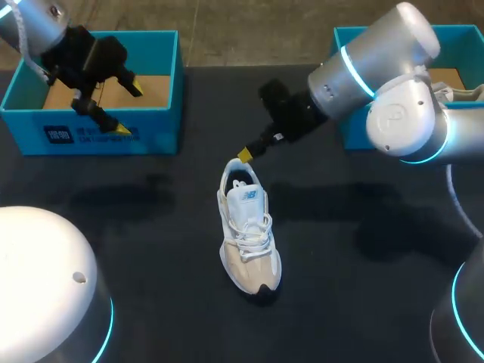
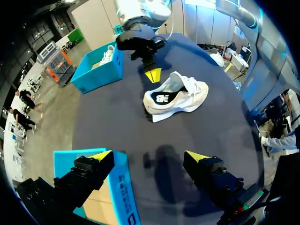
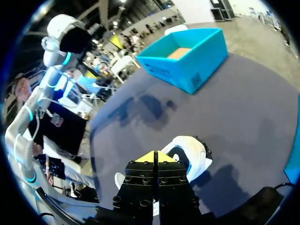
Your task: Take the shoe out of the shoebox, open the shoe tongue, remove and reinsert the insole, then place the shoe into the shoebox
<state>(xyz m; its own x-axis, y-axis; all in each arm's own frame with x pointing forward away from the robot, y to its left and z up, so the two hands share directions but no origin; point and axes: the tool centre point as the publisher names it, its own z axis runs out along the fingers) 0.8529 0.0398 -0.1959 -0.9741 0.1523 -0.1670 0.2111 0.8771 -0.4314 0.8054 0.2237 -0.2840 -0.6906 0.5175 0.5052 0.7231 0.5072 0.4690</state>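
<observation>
At the far left, the left hand (image 1: 126, 108) is hanging over the left shoebox (image 1: 159, 136). Its fingers are spread wide with nothing between them. The box under it is showing only a bare cardboard floor. From that hand the shoe is lying well apart, to the right and nearer.

In the middle of the dark tabletop (image 1: 136, 227) the shoe (image 1: 249, 234) is resting upright on its sole, outside both boxes. Its long axis is running far to near: the heel and open collar are pointing to the far side, and the toe to the near side, leaning slightly right. The laces are sitting loosely over the tongue. The insole is in.

The right hand (image 1: 246, 155) is coming in from the right and hovering just over the heel end, at the far rim of the collar. Its two yellow tips are pressed together, gripping nothing; whether they are touching the shoe cannot be told. The right arm is by far the nearer one, and the tongue is lying just past its tips, toward the near side along the shoe's axis. Opening the tongue is probably the step in hand, and the fingers would have to part first.

The tabletop is looking flat and matt, and both boxes are standing well apart from the shoe, leaving room on every side. At the far right, the right shoebox (image 1: 461, 32) is holding a second shoe (image 1: 460, 94), partly hidden behind the arm.
</observation>
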